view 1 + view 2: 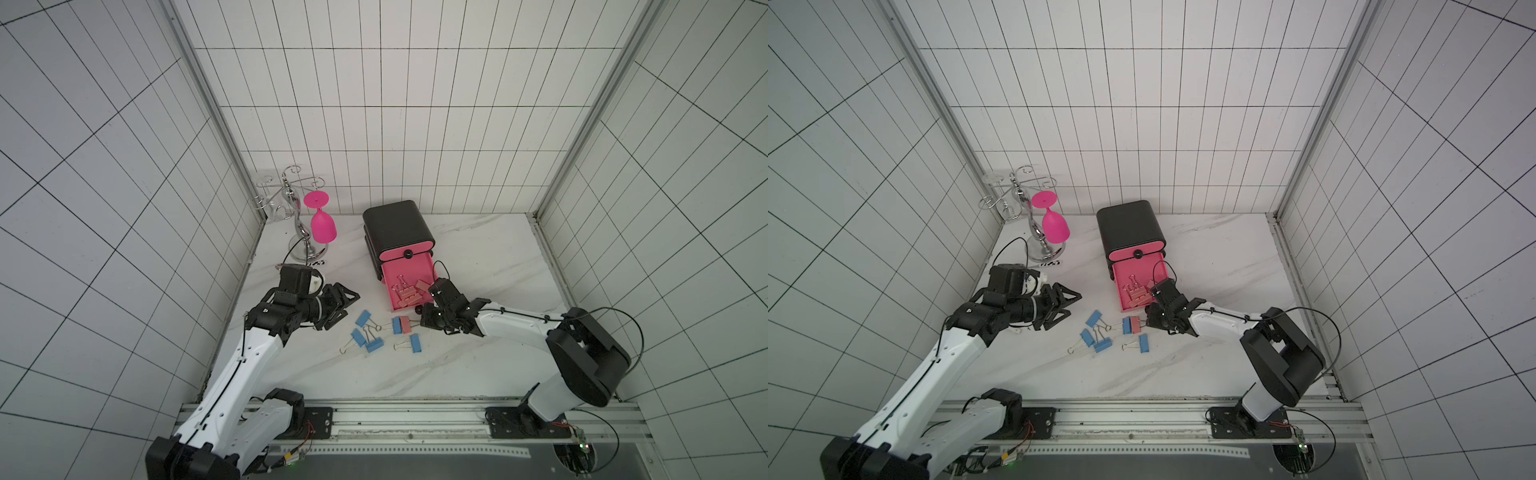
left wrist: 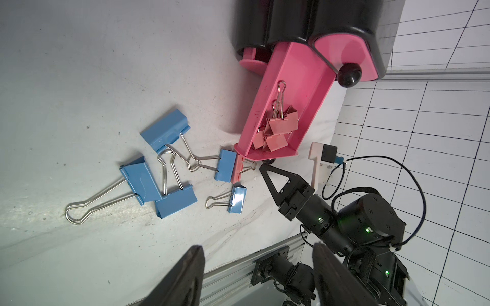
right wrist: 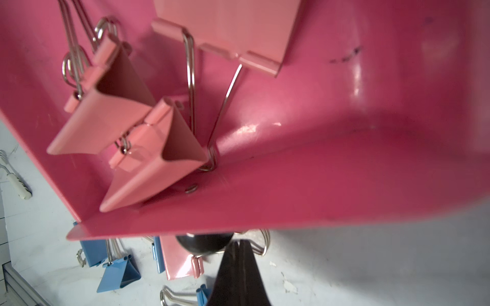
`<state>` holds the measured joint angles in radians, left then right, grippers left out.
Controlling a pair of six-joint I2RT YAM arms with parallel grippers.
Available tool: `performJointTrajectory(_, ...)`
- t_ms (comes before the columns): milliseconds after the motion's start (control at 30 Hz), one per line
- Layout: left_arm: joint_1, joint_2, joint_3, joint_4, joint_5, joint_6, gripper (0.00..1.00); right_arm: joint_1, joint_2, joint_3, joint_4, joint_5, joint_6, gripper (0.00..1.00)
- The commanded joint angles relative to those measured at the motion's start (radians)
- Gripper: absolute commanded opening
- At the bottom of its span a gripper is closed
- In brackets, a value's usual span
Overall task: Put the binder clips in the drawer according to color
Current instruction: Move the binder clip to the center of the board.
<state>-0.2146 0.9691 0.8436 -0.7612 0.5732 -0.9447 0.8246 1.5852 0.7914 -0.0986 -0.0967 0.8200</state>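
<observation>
The little black chest [image 1: 397,226] stands at the far middle of the surface [image 1: 478,257]. One pink drawer [image 1: 409,268] is pulled out toward the near side. I think it is the middle one, but the view is not clear enough to be sure. A pile of pink clips [image 1: 409,296] lies inside it, so the pink sorting is nearly done.

One more pink clip [image 1: 406,325] lies on the surface, just on the near side of the open drawer. It touches a blue clip [image 1: 397,325]. Three other blue clips [image 1: 363,318] lie a little to the left of that pair and a fourth just on its near side, and some of their wire handles are tangled. So five blue ones and one pink one are left to put away. No second drawer is open for the blue ones yet. I see no teal clips on the surface.

The right hand [image 3: 237,251] is closed tight with nothing in it. Its tip sits right beside the black knob [image 3: 204,242] of the open drawer. The left hand [image 1: 351,306] is partly open and empty. It hangs over the surface just left of the blue clips.
</observation>
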Motion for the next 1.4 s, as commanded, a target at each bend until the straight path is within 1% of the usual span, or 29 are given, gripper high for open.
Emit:
performJointTrajectory(0,0.004,0.001,0.028,-0.006,0.009,0.03,0.68,-0.004,0.027,0.006,0.02,0.002,0.014,0.0)
performJointTrajectory(267,0.006,-0.017,0.037,-0.03,0.006,0.039,0.68,-0.002,0.041,-0.01,0.032,0.016,0.033,0.0)
performJointTrajectory(533,0.007,-0.033,0.034,-0.026,0.01,0.032,0.68,0.002,0.038,-0.03,-0.003,0.047,0.032,0.0)
performJointTrajectory(900,0.007,-0.049,0.029,-0.03,0.01,0.026,0.68,0.004,-0.002,-0.052,-0.026,0.073,0.025,0.0)
performJointTrajectory(1033,0.007,-0.051,0.023,-0.022,0.009,0.021,0.68,0.004,-0.027,-0.084,-0.045,0.074,0.031,0.0)
performJointTrajectory(1167,0.007,-0.05,0.021,-0.011,0.008,0.014,0.68,0.004,-0.099,-0.157,-0.059,0.078,0.062,0.0)
performJointTrajectory(1367,0.006,-0.05,0.009,0.015,0.006,-0.002,0.68,0.001,-0.281,-0.287,-0.12,0.11,0.13,0.0)
